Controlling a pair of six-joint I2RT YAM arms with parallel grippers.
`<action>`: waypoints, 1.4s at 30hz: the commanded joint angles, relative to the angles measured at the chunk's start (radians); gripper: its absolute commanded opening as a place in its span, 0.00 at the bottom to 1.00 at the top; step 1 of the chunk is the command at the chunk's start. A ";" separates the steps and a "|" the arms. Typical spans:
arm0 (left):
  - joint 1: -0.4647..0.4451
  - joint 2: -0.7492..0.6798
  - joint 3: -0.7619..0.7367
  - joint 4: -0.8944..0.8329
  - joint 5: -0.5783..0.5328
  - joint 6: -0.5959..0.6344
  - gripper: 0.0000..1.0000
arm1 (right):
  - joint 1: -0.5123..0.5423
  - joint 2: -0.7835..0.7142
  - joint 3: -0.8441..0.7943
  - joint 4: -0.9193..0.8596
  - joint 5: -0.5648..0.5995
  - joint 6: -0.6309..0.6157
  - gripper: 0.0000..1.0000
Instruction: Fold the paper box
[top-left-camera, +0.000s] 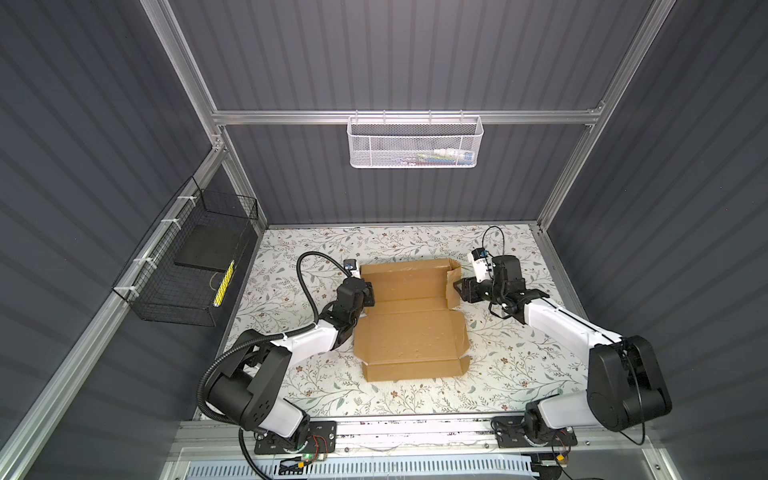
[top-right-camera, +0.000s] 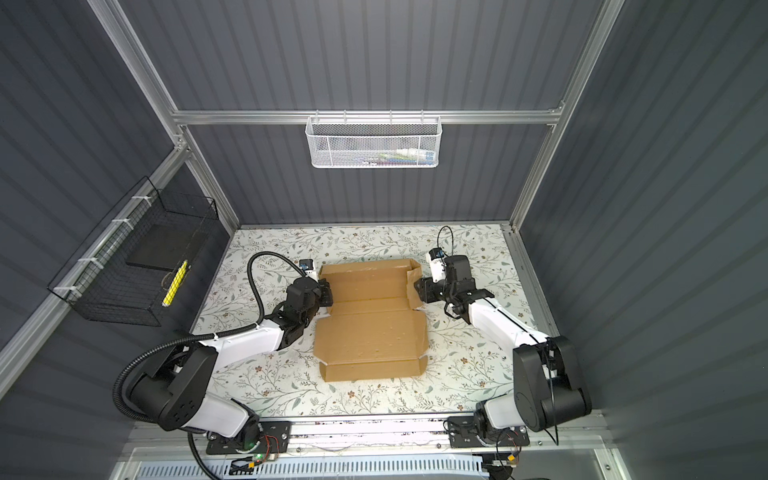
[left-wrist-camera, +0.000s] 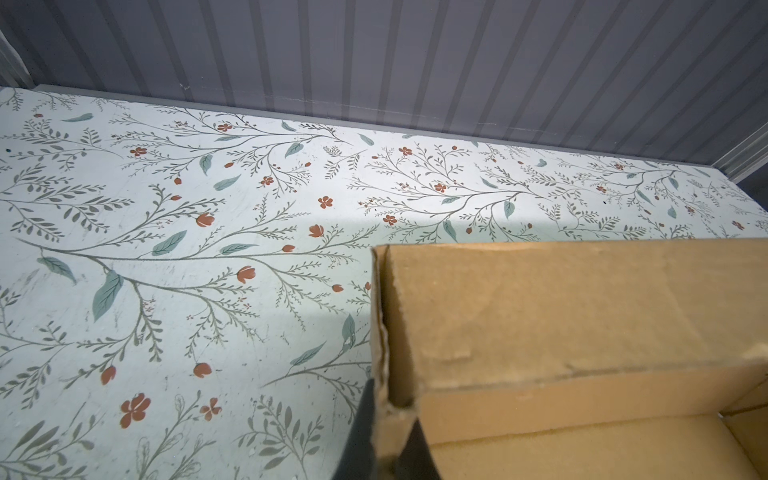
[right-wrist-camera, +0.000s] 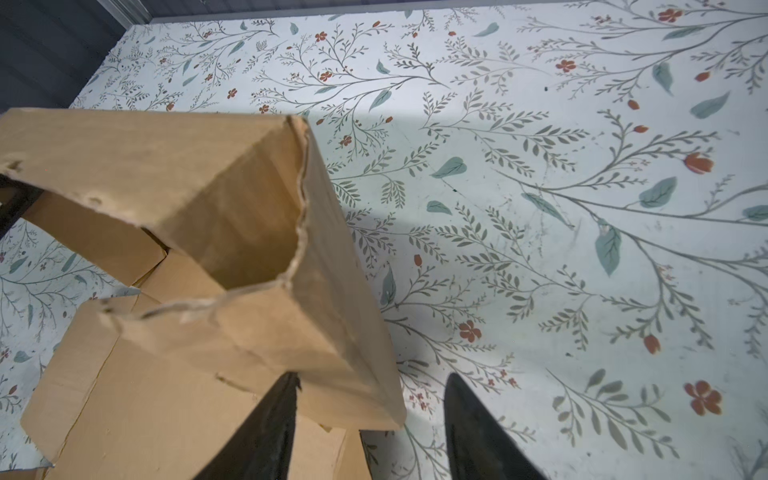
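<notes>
The paper box (top-left-camera: 411, 328) (top-right-camera: 370, 332) is a brown creased cardboard sheet lying in the middle of the floral table (top-left-camera: 511, 357), its far half partly raised. My left gripper (top-left-camera: 369, 297) (top-right-camera: 328, 296) is at the box's left side. In the left wrist view it (left-wrist-camera: 388, 440) is shut on the upright left wall (left-wrist-camera: 380, 332). My right gripper (top-left-camera: 457, 289) (top-right-camera: 417, 289) is at the box's right side. In the right wrist view its fingers (right-wrist-camera: 274, 424) stand apart, open, with the corner of the raised right flap (right-wrist-camera: 324, 291) between them.
A white mesh basket (top-left-camera: 415, 143) hangs on the back rail. A black wire basket (top-left-camera: 187, 266) is fixed to the left wall. Ribbed grey walls close the table on three sides. Both arm bases sit at the front edge.
</notes>
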 joint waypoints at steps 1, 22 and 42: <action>0.004 0.046 -0.004 -0.097 0.028 0.005 0.00 | 0.020 0.023 0.042 -0.023 0.004 -0.023 0.56; 0.004 0.050 0.002 -0.097 0.055 -0.003 0.00 | 0.137 0.144 0.145 -0.030 0.137 -0.012 0.48; 0.003 0.058 0.006 -0.090 0.089 -0.017 0.00 | 0.188 0.210 0.202 -0.002 0.303 0.084 0.46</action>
